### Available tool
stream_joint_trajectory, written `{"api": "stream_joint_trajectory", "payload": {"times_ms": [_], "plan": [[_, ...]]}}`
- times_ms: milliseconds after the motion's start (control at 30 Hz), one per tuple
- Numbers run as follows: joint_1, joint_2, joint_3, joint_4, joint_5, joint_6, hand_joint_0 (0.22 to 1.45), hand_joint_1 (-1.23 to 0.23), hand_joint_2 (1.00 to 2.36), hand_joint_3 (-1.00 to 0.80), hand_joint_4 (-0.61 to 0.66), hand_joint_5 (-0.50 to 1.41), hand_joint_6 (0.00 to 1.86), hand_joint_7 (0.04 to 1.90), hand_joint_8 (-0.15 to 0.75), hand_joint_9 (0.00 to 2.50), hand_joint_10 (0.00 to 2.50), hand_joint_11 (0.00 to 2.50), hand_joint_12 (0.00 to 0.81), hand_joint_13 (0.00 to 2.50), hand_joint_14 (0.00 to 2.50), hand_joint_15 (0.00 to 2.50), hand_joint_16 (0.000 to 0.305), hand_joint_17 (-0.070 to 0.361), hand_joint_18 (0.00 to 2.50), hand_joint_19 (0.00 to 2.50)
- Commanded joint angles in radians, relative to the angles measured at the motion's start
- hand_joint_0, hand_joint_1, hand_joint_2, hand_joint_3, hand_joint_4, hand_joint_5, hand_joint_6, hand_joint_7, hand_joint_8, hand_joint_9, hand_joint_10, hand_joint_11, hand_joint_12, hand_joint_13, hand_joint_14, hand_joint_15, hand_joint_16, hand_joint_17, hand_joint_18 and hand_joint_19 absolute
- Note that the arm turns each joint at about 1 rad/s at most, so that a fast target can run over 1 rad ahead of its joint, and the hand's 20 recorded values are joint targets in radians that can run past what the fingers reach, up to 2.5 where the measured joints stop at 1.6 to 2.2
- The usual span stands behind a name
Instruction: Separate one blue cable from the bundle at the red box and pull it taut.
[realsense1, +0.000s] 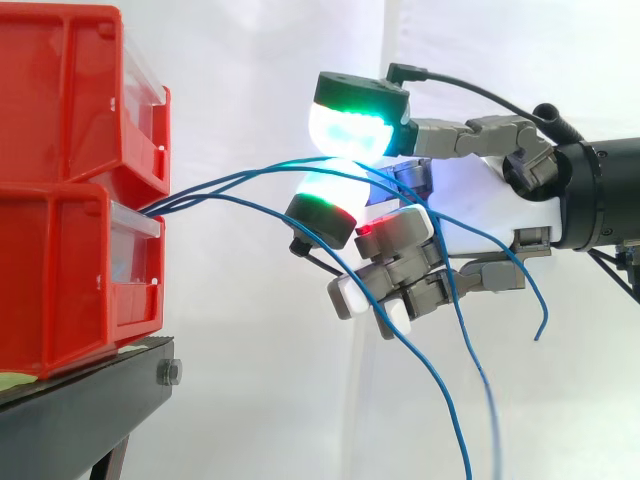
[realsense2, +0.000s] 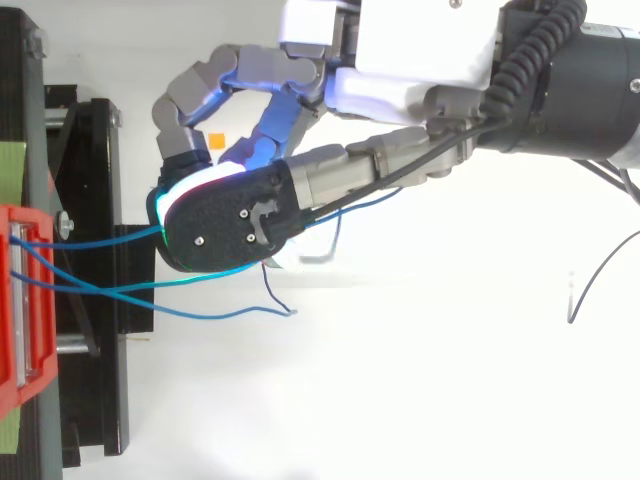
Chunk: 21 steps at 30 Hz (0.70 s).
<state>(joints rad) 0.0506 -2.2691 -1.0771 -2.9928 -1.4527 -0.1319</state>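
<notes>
Blue cables (realsense1: 230, 180) fan out from the gap between two stacked red bins (realsense1: 60, 270) at the left. My hand (realsense1: 480, 200) reaches in from the right. Two green-glowing fingertips (realsense1: 350, 125) close from above and below on a blue cable (realsense2: 100, 238), which runs fairly straight from the bin (realsense2: 12, 300) to the pads. The remaining fingers curl under the palm. Two other blue cables (realsense2: 220, 315) sag beside and below the hand, and their loose ends (realsense1: 440, 400) hang down past the curled fingers.
The bins rest on a black stand (realsense1: 90, 400) (realsense2: 90, 350) whose frame reaches out toward the hand. A white curtain hangs behind, and the floor below is white. A thin dark cable (realsense2: 600, 270) trails at the right.
</notes>
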Motion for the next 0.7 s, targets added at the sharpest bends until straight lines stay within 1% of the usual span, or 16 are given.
{"api": "stream_joint_trajectory", "payload": {"times_ms": [0,167,300,333,367,467,667], "plan": [[0.002,0.0,-0.001,0.0,0.0,0.0,0.6,-0.72,1.02,-0.11,0.1,-0.17,0.89,1.22,0.316,1.18,0.03,1.27,0.418,0.83,0.03,0.82,0.058,0.129,0.75,0.86],[0.002,-0.001,-0.001,0.0,0.002,0.003,0.61,-0.76,1.02,-0.12,0.06,-0.18,0.91,1.2,0.293,1.14,0.03,1.29,0.407,0.81,0.03,0.82,0.055,0.125,0.74,0.86],[0.003,0.0,-0.003,-0.002,0.002,0.023,0.63,-0.81,1.02,-0.21,0.05,-0.19,0.91,1.17,0.273,1.11,0.03,1.29,0.394,0.8,0.03,0.82,0.054,0.121,0.72,0.85],[0.005,0.0,-0.001,-0.005,0.003,0.043,0.65,-0.82,1.01,-0.26,0.05,-0.19,0.91,1.17,0.269,1.11,0.03,1.28,0.389,0.8,0.03,0.82,0.053,0.118,0.72,0.85],[0.003,-0.001,-0.003,-0.005,0.005,0.051,0.66,-0.82,1.01,-0.29,0.03,-0.19,0.91,1.19,0.266,1.11,0.03,1.28,0.387,0.8,0.03,0.82,0.053,0.118,0.73,0.85],[0.005,0.0,-0.003,-0.005,0.011,0.055,0.68,-0.82,1.01,-0.3,-0.02,-0.19,0.91,1.25,0.271,1.11,0.03,1.29,0.383,0.8,0.03,0.82,0.052,0.118,0.73,0.84],[0.006,-0.001,-0.004,-0.006,0.012,0.071,0.73,-0.81,1.01,-0.39,-0.1,-0.2,0.92,1.23,0.258,1.12,0.03,1.29,0.379,0.81,0.03,0.81,0.052,0.117,0.74,0.82]]}}
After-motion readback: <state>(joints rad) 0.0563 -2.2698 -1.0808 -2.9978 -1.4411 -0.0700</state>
